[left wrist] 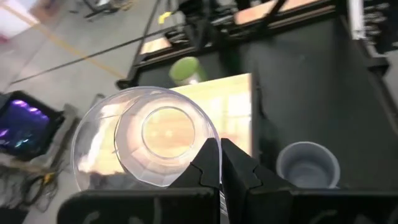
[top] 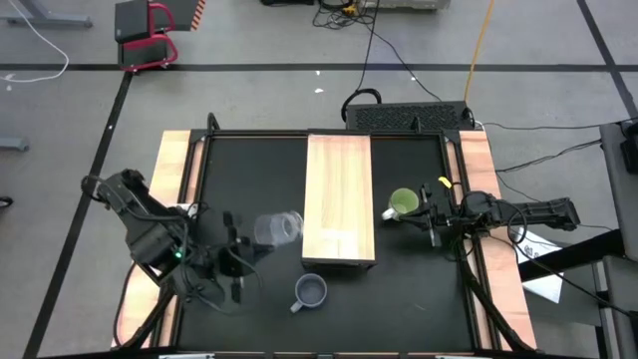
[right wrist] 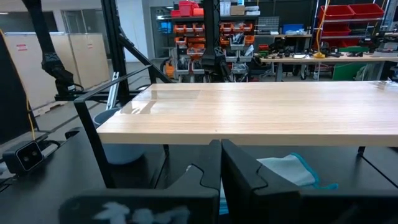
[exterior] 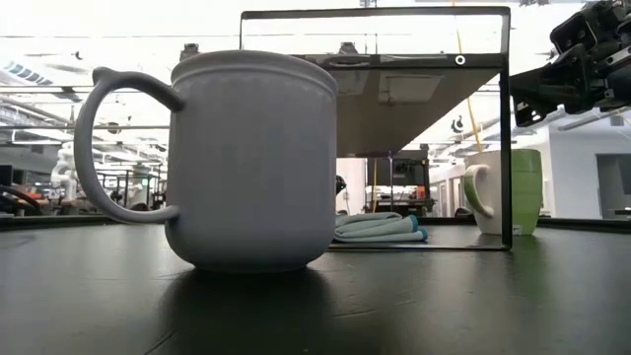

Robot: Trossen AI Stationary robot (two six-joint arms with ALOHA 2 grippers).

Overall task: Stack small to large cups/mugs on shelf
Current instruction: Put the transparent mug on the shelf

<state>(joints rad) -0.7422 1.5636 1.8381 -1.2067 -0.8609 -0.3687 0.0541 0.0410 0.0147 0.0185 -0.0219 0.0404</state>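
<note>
Black table (top: 399, 289), left claw (left wrist: 221, 163) pinching glass cup (left wrist: 146, 140)

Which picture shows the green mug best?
The low view: the green mug stands upright, its pale handle showing. The high view shows only its open top beside the shelf; the left wrist view a far blur; the right wrist view nothing.

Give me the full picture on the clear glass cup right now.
The glass cup is small, clear and handleless, with a faceted-looking lower part. It is lifted and tipped on its side, mouth toward the left wrist camera, so you see down to its base. The left gripper is shut on its rim, fingers pinching the wall. It hangs over the black table, just left of the wooden shelf, not yet on it, and looks empty.
</note>
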